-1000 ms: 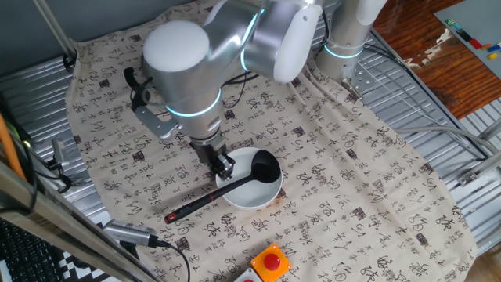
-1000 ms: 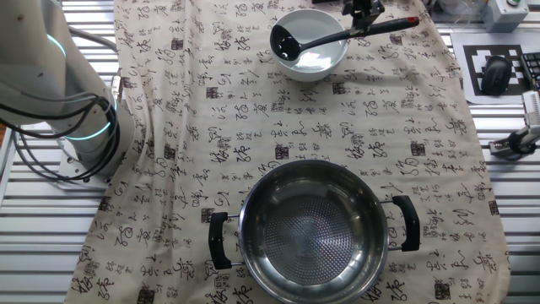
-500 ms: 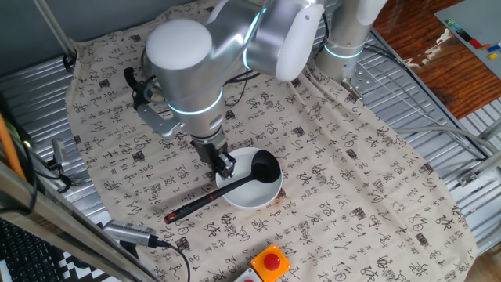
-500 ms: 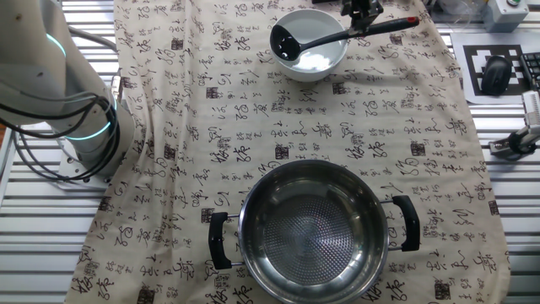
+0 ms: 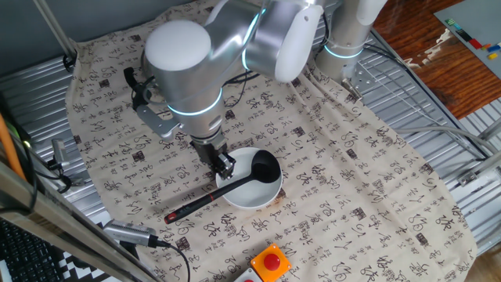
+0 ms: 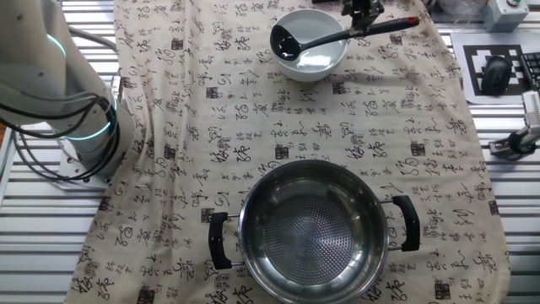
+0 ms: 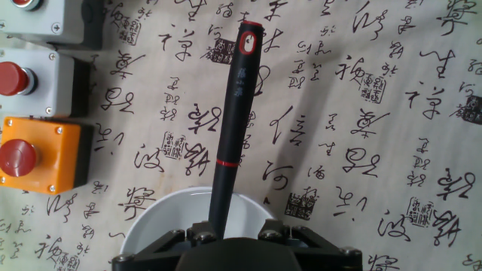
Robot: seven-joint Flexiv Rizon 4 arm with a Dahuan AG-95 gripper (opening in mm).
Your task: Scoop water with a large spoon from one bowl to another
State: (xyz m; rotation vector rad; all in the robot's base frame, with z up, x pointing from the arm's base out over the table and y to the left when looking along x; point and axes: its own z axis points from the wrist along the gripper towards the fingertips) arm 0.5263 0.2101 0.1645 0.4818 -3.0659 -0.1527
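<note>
One fixed view: gripper point(image 5: 225, 166) sits over the near-left rim of the white bowl point(image 5: 252, 196), jaws open above the handle of the black ladle point(image 5: 235, 185). Scoop is inside the bowl, round and deep, dark; handle runs out over the rim toward the near left, its end raised above the cloth point(image 5: 360, 188). Cloth is beige fabric, wrinkled, printed all over with black calligraphy characters, not legible to me. Orange box with a red button point(image 5: 271, 262) at the near edge.

Other fixed view: ladle scoop lies in the left part of the bowl point(image 6: 325, 61), handle pointing right, passing under the open gripper point(image 6: 364, 19) just past the right rim. Steel pot point(image 6: 314, 232) stands well apart on the near side, shiny, perforated pattern on the bottom, two black side handles. Printed black-and-white square marker point(image 6: 494, 69) at far right.

Hand view: handle of the ladle point(image 7: 230, 128) runs straight out from beneath the fingers, thin, matte black, red ring midway, red tip with a white oval. Bowl rim point(image 7: 162, 214) directly below. Button boxes at left: grey point(image 7: 41, 78) and orange point(image 7: 45, 154), both with red buttons.
</note>
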